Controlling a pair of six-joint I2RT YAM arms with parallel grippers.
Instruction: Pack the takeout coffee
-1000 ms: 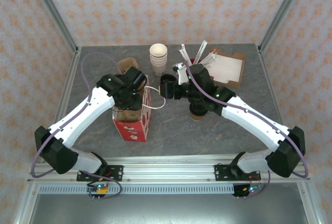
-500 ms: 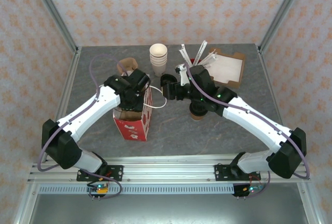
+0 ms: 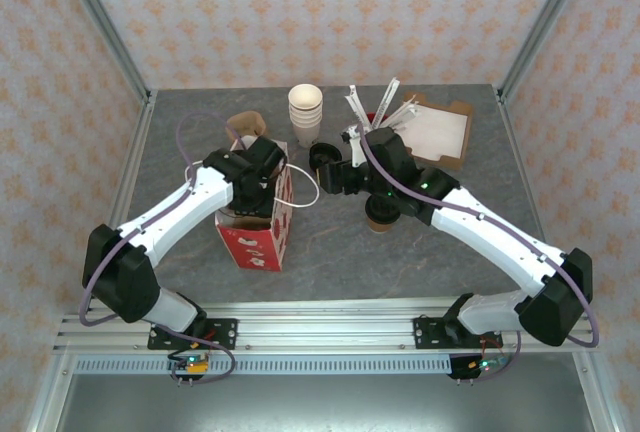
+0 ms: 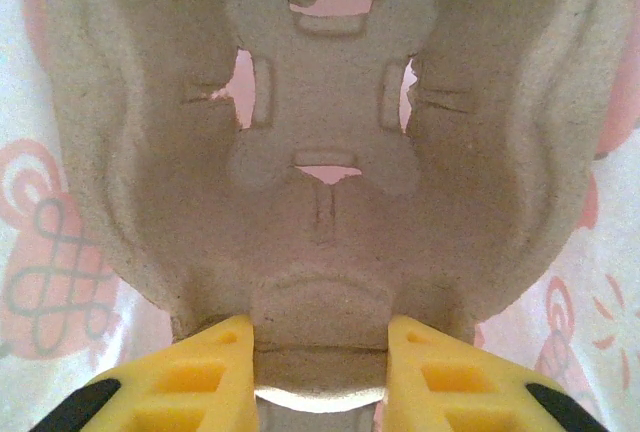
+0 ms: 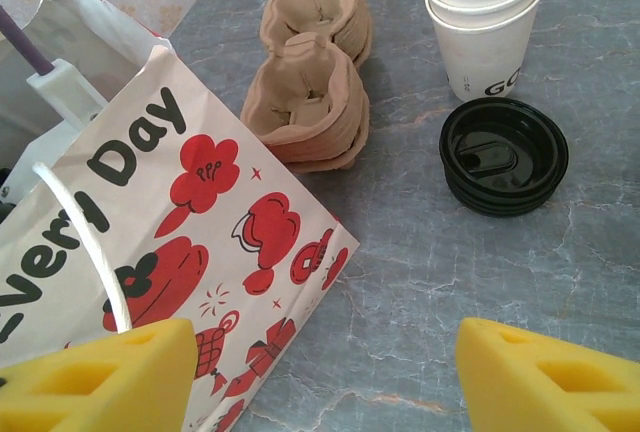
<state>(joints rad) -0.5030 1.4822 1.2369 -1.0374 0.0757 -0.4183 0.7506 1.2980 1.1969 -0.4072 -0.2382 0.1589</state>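
A red-and-white printed paper bag (image 3: pixel 258 242) stands upright on the grey marbled worktop (image 3: pixel 400 262) with its mouth open. The left claw (image 4: pixel 320 377) is down inside the bag. Its yellow fingers (image 4: pixel 190 377) are clenched on the near edge of a grey-brown moulded pulp cup carrier (image 4: pixel 330 152). The bag's white and pink walls show around the carrier and through its cut-outs.

The takeout coffee (image 3: pixel 378 216), a small tan paper cup with a dark lid, stands on the worktop to the right of the bag. It is outside the bag and well apart from it, and the right arm partly covers it.

The right claw (image 5: pixel 325 382) hovers just to the right of the bag's mouth. It is released, with its yellow fingers spread wide and nothing between them. From the right wrist view, the bag's side with its red flowers and black lettering lies just below and to the left of that claw. A white cord handle (image 5: pixel 85 232) loops out from that side of the bag.

Behind the bag lies a stack of brown pulp cup carriers (image 5: pixel 310 92), near its far edge. Behind the bag and to its right stands a stack of lidless cream paper cups (image 5: pixel 485 12). A stack of round black plastic lids (image 5: pixel 503 155) lies just in front of the cups, apart from the bag.
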